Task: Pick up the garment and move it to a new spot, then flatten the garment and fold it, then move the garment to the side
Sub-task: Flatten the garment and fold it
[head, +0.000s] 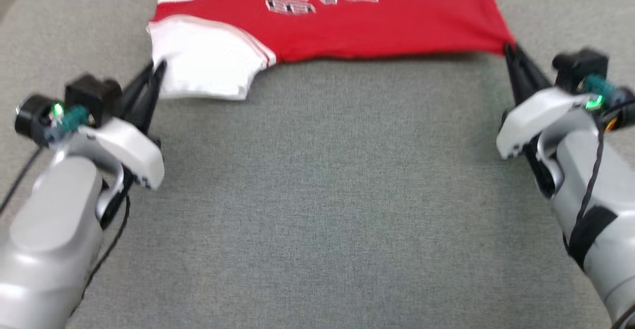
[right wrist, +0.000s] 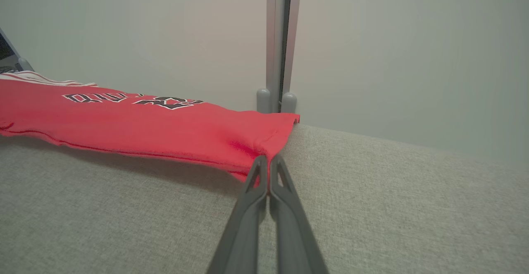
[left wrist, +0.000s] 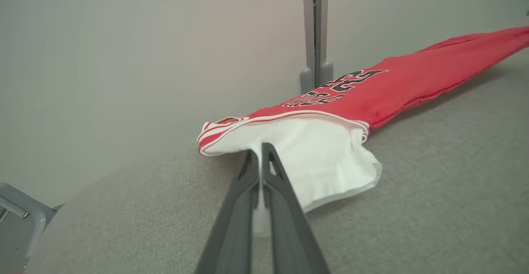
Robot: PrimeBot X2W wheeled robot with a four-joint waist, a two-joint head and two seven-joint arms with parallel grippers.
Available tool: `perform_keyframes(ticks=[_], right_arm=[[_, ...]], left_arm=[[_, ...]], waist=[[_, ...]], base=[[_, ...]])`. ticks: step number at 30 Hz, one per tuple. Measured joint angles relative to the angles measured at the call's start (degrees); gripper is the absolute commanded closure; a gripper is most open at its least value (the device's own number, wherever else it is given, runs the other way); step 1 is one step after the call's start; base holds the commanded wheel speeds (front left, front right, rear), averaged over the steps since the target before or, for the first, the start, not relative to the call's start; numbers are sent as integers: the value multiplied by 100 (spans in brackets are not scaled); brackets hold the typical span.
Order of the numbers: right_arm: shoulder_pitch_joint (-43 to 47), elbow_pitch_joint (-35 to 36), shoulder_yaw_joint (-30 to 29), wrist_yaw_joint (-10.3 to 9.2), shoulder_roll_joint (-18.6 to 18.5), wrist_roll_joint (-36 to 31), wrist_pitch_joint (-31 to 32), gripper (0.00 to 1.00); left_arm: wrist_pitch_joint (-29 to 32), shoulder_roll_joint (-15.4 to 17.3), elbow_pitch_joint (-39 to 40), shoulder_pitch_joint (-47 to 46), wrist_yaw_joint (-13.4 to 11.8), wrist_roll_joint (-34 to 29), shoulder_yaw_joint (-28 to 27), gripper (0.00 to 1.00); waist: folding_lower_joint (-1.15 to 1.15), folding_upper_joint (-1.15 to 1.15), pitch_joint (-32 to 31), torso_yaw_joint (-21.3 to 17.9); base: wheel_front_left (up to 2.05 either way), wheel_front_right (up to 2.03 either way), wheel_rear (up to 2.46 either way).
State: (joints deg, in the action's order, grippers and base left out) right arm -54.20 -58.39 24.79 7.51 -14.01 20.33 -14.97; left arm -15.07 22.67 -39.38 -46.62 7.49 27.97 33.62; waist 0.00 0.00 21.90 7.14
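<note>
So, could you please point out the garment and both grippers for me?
garment (head: pixel 377 26), head view, red front below the number.
left gripper (left wrist: pixel 259 151), left wrist view, midway between fingertips, shut on the garment's white edge.
right gripper (right wrist: pixel 269 159), right wrist view, midway between fingertips, shut on its red corner.

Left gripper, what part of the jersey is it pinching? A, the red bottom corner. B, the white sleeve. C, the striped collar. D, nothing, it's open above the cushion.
B: the left wrist view shows the left gripper shut on the white sleeve of the red jersey; the right gripper holds a red corner.
</note>
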Motion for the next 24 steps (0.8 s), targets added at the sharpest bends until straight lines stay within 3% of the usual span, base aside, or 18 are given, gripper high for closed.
perform_keyframes(ticks=[11, 15, 24], right_arm=[[962, -232, 1255, 0, -293, 937, 378, 100], [1269, -220, 1604, 0, -436, 1335, 681, 100], [1908, 290, 2366, 0, -879, 2345, 1358, 100]], left_arm=[[-2, 242, -192, 1160, 0, 80, 661, 100], [231, 288, -238, 1532, 1, 548, 1212, 100], [677, 959, 604, 1947, 1, 1584, 2276, 100]], waist=[[0, 0, -1152, -37], [0, 0, -1494, -25], [0, 1, -2099, -39]], base=[[0, 0, 0], [0, 0, 0], [0, 0, 0]])
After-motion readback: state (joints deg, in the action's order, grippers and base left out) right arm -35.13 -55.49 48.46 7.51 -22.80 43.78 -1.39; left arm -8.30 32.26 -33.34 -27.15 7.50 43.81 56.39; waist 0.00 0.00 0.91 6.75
